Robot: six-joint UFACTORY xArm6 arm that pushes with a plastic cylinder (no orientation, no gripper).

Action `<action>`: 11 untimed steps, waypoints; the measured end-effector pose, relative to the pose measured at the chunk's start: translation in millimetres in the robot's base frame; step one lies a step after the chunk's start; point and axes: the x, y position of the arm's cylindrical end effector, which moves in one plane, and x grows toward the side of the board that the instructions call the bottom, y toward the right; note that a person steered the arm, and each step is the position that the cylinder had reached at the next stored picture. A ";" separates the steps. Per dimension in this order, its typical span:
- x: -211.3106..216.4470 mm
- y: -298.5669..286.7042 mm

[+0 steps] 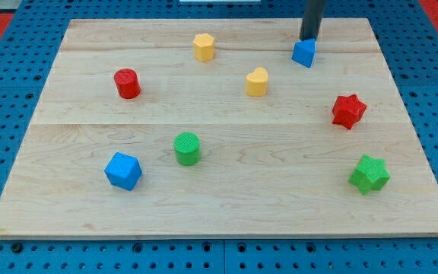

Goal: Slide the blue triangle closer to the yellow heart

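Note:
The blue triangle (303,52) sits near the view's top right of the wooden board (219,198). The yellow heart (256,81) lies below and to the left of it, a short gap apart. My tip (309,38) is at the triangle's upper right edge, touching or nearly touching it. The dark rod rises out of the view's top.
A yellow hexagon block (204,46) is at the top middle. A red cylinder (127,83) is at the left. A green cylinder (187,148) and a blue cube (122,170) are lower left. A red star (348,111) and a green star (369,174) are at the right.

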 end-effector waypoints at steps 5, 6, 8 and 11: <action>14.2 -14.9; 25.8 22.0; 40.8 -40.2; 35.4 -83.4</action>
